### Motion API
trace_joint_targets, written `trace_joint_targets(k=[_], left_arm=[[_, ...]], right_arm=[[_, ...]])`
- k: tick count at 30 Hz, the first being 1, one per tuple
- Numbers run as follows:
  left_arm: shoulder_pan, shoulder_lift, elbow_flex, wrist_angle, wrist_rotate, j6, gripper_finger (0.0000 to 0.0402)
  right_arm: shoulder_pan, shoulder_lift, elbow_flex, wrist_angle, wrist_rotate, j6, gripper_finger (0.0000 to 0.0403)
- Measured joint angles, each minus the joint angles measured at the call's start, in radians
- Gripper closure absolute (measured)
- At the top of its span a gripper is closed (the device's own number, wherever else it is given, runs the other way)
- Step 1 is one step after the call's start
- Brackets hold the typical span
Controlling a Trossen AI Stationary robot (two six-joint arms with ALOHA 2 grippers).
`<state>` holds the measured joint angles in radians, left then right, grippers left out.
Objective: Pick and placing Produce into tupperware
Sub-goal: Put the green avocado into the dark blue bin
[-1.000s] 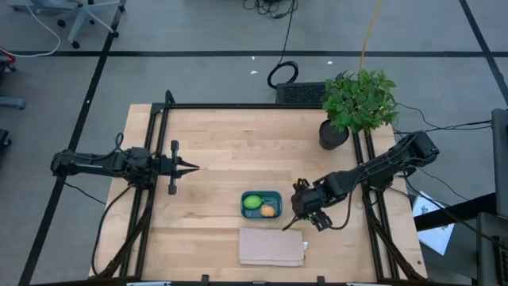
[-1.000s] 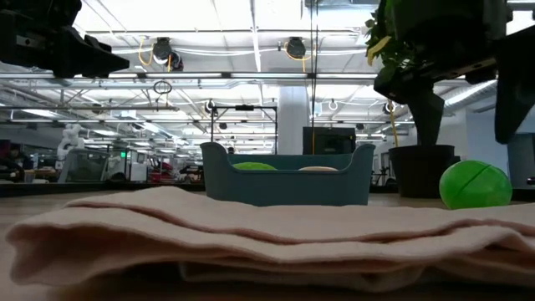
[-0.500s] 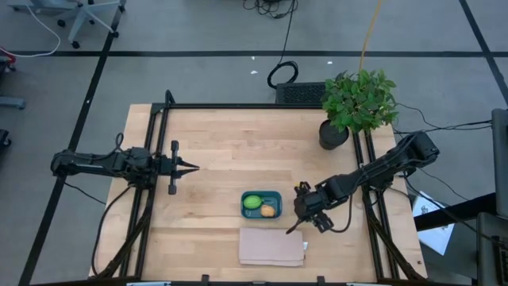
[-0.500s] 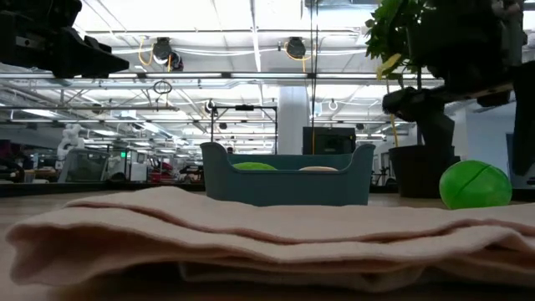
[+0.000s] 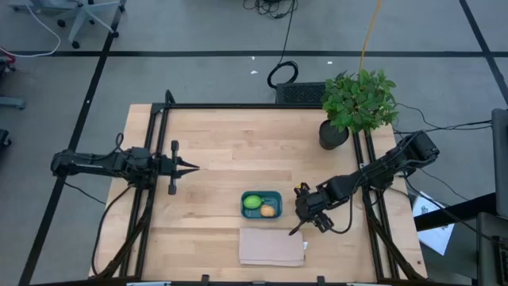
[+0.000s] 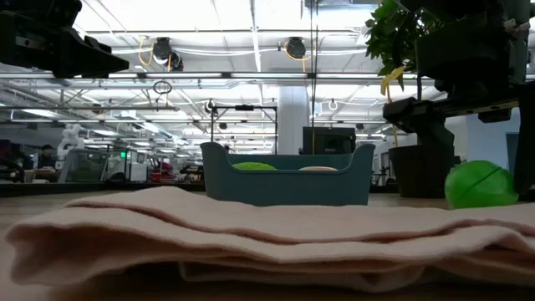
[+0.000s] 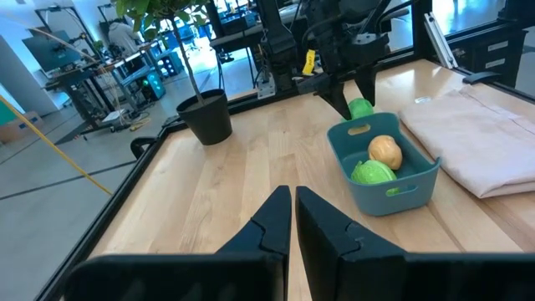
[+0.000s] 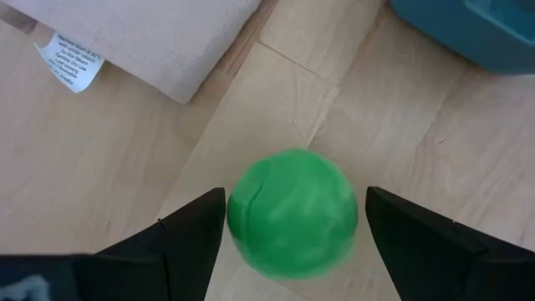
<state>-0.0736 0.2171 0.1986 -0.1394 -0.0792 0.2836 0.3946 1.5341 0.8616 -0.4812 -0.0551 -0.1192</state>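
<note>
The teal tupperware [image 5: 261, 204] sits on the table and holds the lime-green piece [image 5: 252, 202] and the yellow-orange piece [image 5: 269, 210]. The bright green ball [image 8: 292, 213] lies on the wood to the container's right; it also shows in the low view [image 6: 480, 185]. My right gripper [image 8: 296, 194] is open and low over the ball, pointing down, with one finger on each side of it. In the high view my right gripper [image 5: 306, 213] hides the ball. My left gripper [image 5: 193, 167] is shut and empty, held level at the table's left. My right gripper comes from above with its fingers [image 8: 194, 234] on either side of the green ball, which rests on the table. One finger stands right at the ball's side [image 8: 236, 209]. I cannot tell whether it touches.
A folded tan cloth [image 5: 271, 246] lies just near of the container and close to my right gripper. A potted plant [image 5: 357, 103] stands at the far right corner. Bare wood lies between my left gripper and the container.
My right gripper has come down over the green ball and a little toward the table's near edge. Its fingers now reach table height on either side of the ball.
</note>
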Motion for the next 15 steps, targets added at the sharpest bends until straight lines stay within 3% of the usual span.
trace_joint_targets(k=[15], left_arm=[[0.000, 0.000, 0.000, -0.013, 0.000, 0.000, 0.0376]], right_arm=[[0.000, 0.000, 0.000, 0.005, 0.002, -0.023, 0.0150]])
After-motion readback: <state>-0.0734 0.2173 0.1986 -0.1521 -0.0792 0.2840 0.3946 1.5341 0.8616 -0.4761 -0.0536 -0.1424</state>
